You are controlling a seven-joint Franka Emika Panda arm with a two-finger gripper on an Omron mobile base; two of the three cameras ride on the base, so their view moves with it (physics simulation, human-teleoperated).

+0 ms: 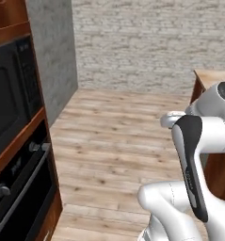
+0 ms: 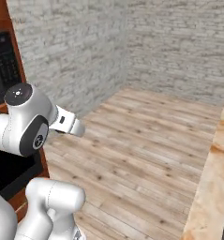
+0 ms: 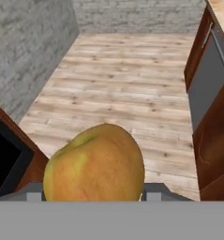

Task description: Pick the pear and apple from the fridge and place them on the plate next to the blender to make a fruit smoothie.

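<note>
Carrying a fruit: the end effector [image 3: 92, 197] is closed on a yellow-orange fruit w/ a green patch [image 3: 94, 164], which sits right between the finger tips and blocks most of the lower hand view. Shape reads rounded w/ a slight taper, so prob the pear, but can't say for sure vs the apple. Gripped across its widest part, low in the fingers, presumably so it won't roll out while the base drives.

Arm is folded in tight over the base in both base views, elbow [image 1: 191, 155] up and wrist tucked. That looks like a travel pose: keeps the load close and clear of the cabinetry.

Surroundings: black built-in oven [image 1: 12, 141] in wooden cabinetry on the robot's left, brick walls, open wood floor [image 2: 146, 136] ahead. A counter [image 2: 212, 187] w/ wood top runs along the right; dark cabinet fronts [image 3: 209, 93] under it in the hand view.

Judgement: mid-transport, fruit in hand, heading for the plate by the blender. Next needs the base to line up w/ that counter before the arm unfolds. Risk is slip during turning.
</note>
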